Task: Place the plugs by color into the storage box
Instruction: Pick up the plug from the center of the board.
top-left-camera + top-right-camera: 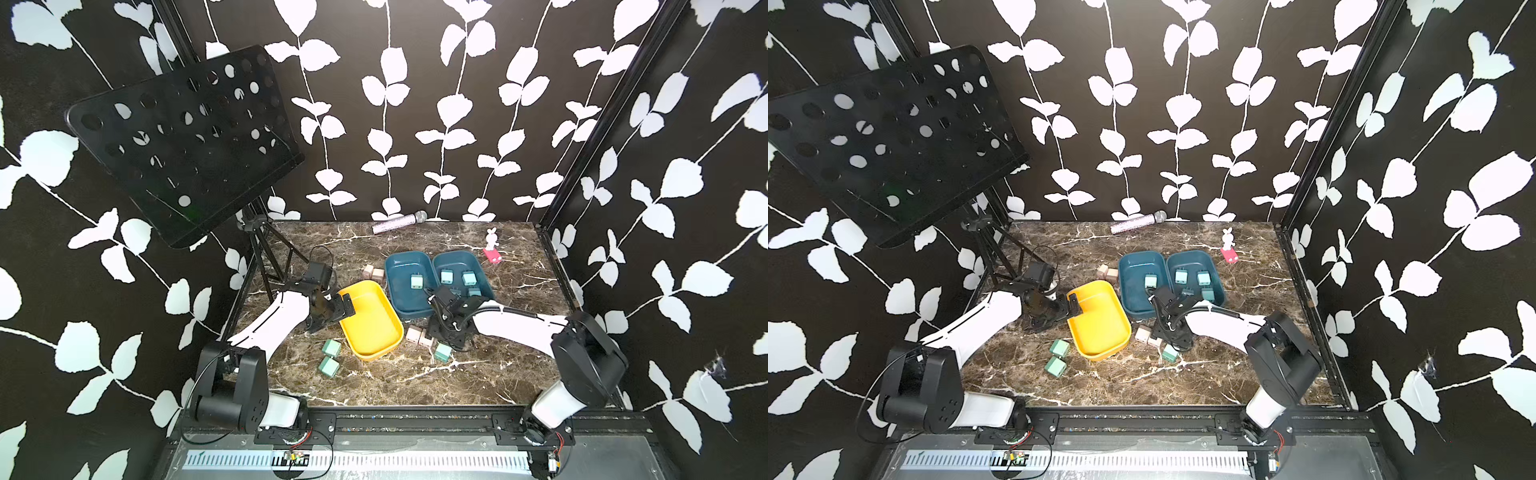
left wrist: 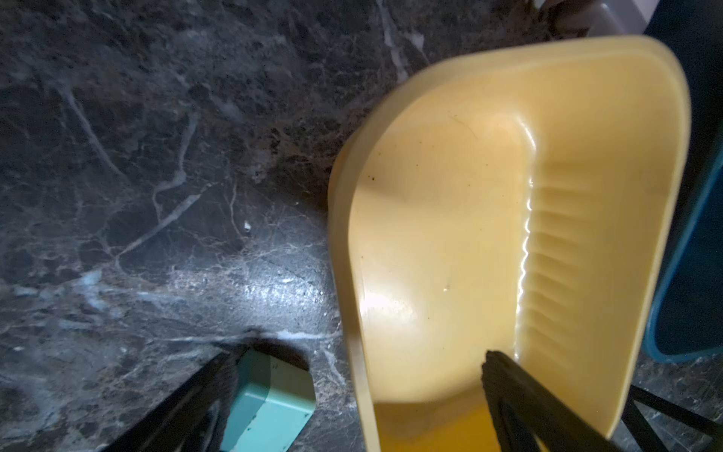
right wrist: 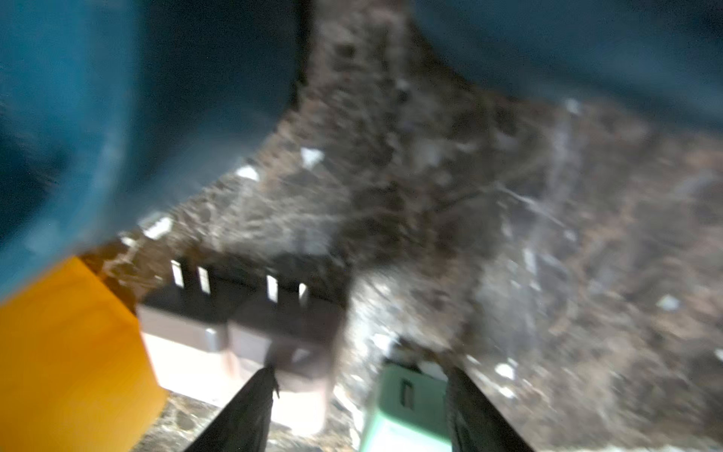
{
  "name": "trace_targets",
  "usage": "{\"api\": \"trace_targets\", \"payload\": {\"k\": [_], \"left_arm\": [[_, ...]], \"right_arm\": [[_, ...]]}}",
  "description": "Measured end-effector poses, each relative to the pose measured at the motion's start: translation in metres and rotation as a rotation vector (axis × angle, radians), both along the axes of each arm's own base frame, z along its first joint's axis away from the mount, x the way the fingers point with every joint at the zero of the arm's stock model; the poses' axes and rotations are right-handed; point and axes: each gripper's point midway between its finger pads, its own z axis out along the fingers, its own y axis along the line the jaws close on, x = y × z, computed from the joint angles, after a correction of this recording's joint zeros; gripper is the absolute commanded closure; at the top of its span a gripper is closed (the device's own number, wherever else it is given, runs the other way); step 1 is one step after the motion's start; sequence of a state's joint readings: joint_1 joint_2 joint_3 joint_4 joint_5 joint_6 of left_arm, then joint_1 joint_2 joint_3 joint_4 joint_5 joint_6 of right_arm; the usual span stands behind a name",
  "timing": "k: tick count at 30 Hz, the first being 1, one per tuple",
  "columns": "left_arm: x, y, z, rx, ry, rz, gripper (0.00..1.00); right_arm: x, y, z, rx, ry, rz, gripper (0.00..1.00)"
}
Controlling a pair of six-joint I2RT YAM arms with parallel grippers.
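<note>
My left gripper [image 1: 347, 305] [image 2: 358, 371] is open and straddles the left rim of the empty yellow box [image 1: 370, 328] [image 2: 450, 235]. A teal-green plug [image 2: 270, 403] lies by its outer finger. My right gripper [image 1: 438, 340] [image 3: 362, 385] is down at the table, jaws apart around a green plug [image 1: 441, 352] [image 3: 407, 407] that lies against one finger. Two beige plugs [image 1: 419, 336] [image 3: 234, 344] lie beside it. One blue box [image 1: 409, 307] holds a green plug [image 1: 416, 281]. The neighbouring blue box [image 1: 484, 274] holds light blue plugs [image 1: 446, 275]. Two teal-green plugs [image 1: 330, 356] lie left of the yellow box.
Two more beige plugs [image 1: 372, 272] sit behind the yellow box. A microphone [image 1: 399, 223] lies at the back wall and a pink rabbit toy [image 1: 492, 245] stands at the back right. A black music stand [image 1: 183, 137] rises at the left, its legs [image 1: 270, 257] on the table.
</note>
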State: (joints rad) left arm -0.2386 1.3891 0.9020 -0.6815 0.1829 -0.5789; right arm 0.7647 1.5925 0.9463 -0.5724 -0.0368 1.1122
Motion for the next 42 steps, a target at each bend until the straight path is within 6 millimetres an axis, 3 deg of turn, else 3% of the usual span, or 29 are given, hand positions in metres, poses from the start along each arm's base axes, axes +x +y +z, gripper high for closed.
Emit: {"api": "trace_targets", "payload": {"k": [8,15,25,34,42], "left_arm": [[0.001,0.000,0.000,-0.002,-0.003,0.000,0.01],[0.001,-0.001,0.000,-0.005,-0.003,-0.001,0.01],[0.000,-0.001,0.000,-0.005,-0.001,-0.001,0.01],[-0.002,0.000,-0.003,-0.003,0.005,-0.001,0.01],[-0.001,-0.001,-0.002,-0.004,0.003,-0.001,0.01]], "right_arm": [[-0.011,-0.021,0.028,-0.013,-0.042,-0.024,0.32],[-0.029,-0.036,0.002,-0.056,0.030,-0.059,0.31],[-0.020,-0.022,-0.019,-0.050,0.052,-0.072,0.31],[-0.018,-0.018,-0.018,-0.034,0.051,-0.072,0.38],[-0.028,-0.008,-0.019,-0.028,0.056,-0.052,0.34]]}}
